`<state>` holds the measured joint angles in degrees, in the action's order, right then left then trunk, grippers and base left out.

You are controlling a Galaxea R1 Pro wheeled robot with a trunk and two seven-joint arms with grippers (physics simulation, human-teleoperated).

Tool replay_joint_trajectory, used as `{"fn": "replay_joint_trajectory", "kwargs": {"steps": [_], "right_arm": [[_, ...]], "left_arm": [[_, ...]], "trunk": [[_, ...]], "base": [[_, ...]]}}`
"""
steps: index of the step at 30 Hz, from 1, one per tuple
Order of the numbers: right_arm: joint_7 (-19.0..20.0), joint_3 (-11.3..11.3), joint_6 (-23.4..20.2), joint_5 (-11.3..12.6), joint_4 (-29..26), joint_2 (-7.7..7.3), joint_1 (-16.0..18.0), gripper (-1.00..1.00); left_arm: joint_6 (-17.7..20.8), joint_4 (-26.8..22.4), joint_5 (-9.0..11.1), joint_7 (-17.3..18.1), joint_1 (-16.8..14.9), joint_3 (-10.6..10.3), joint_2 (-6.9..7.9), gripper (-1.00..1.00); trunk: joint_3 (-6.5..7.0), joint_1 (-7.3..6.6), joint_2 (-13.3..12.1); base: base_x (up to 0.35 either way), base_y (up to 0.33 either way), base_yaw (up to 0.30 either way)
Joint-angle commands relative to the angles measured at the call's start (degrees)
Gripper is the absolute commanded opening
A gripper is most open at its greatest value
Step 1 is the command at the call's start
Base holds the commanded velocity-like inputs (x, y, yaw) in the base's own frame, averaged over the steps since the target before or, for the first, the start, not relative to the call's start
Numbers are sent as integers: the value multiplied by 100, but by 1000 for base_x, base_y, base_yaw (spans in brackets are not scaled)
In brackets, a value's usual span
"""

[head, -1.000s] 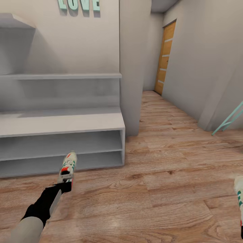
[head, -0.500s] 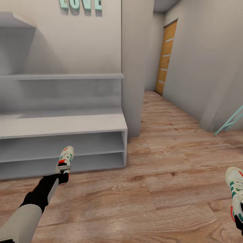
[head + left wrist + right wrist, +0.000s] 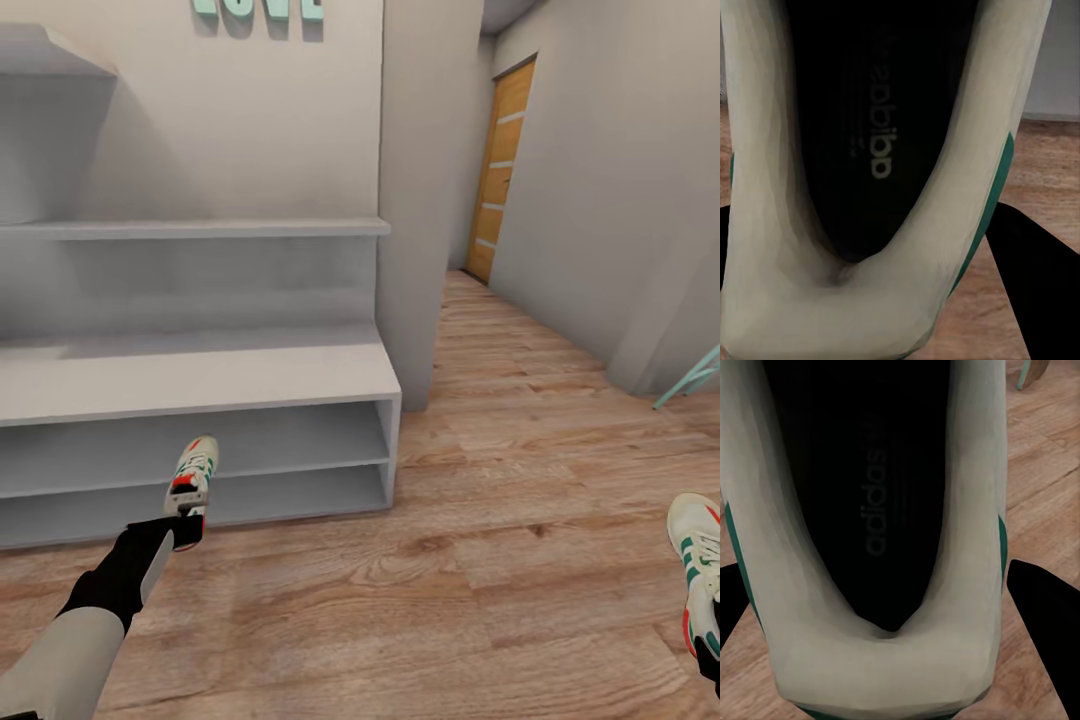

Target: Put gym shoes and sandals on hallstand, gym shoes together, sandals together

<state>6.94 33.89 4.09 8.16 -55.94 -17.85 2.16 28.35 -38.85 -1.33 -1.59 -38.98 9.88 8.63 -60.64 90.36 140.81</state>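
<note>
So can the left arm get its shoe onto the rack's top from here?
Probably yes: the left gripper holds the shoe just before the rack, whose top is bare, though it must lift higher.

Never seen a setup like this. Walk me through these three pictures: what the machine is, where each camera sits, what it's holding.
This is a simulated wheeled robot with two arms. The wide picture comes from its head camera, looking down a corridor with a wood floor and a grey shoe rack. The left tool holds one white gym shoe in front of the rack; the right tool, at the picture's edge, holds the other gym shoe. The two close pictures come from cameras by each tool, looking into the held shoe's dark inside.
</note>
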Motion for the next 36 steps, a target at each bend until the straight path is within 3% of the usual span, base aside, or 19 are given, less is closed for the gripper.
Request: {"fn": "replay_joint_trajectory", "kwargs": {"steps": [1,8,12,23,36], "right_arm": [[53,12,13,63,4,1,4,-100],[53,12,13,63,1,1,4,-100],[53,12,13,63,4,1,4,-100],[53,12,13,63,12,1,1,-100],[53,12,28,63,13,1,4,-100]], "left_arm": [[29,-8,-15,-8,0,5,0,-100],[30,-10,-2,-6,17,9,25,-100],[30,-9,7,-7,14,13,29,-100],[34,-16,-5,-7,-43,14,33,-100],[34,-41,-16,-8,-50,21,42,-100]], "trunk": [[-5,-1,2],[-44,43,82],[-138,131,243],[-476,159,257],[-561,159,257]], "base": [[28,30,0],[8,8,0],[0,0,0],[0,0,0],[0,0,0]]}}
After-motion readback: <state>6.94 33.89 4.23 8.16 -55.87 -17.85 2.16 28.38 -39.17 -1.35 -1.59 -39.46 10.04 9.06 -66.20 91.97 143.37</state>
